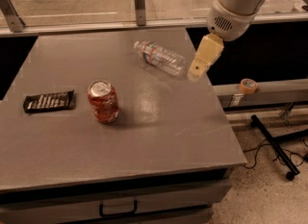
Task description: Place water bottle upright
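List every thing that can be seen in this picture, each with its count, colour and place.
water bottle: one, clear with a red label band, lying on its side on the far part of the table
soda can: one, red, upright, left of the table's centre
packet: one, black, flat near the table's left edge
table: one, grey, middle of the view
tape roll: one, orange-tan, on the ledge right of the table
stand: one, black, on the floor at right
arm: one, white, upper right
gripper: one, pale yellow, near the table's right edge, close beside the water bottle
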`<state>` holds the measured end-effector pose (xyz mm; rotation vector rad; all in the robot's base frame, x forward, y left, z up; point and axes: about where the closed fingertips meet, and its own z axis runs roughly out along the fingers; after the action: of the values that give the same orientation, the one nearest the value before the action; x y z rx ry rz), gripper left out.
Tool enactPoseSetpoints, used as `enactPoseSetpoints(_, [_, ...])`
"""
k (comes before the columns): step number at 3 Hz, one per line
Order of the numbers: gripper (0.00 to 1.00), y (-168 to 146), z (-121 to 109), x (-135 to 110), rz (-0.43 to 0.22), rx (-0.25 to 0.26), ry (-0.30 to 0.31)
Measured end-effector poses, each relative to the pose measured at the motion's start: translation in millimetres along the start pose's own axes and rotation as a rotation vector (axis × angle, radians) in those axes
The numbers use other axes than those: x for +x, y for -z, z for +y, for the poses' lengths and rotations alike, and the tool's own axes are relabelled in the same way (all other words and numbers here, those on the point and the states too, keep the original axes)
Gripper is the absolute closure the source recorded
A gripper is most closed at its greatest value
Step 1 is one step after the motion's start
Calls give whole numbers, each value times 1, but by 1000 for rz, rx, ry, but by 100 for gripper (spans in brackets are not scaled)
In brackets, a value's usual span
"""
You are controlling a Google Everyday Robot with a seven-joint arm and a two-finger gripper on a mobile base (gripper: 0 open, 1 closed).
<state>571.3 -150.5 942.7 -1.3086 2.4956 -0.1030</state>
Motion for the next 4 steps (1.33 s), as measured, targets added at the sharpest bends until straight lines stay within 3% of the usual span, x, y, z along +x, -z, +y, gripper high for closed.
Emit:
enactPoseSetpoints(1, [0,-32,-21,-29,-21,-31,-135])
enactPoseSetpoints(2, [0,-32,-21,-29,-21,-31,-135])
enactPoseSetpoints(4, [0,-86,-31,-66,25,-17,-171])
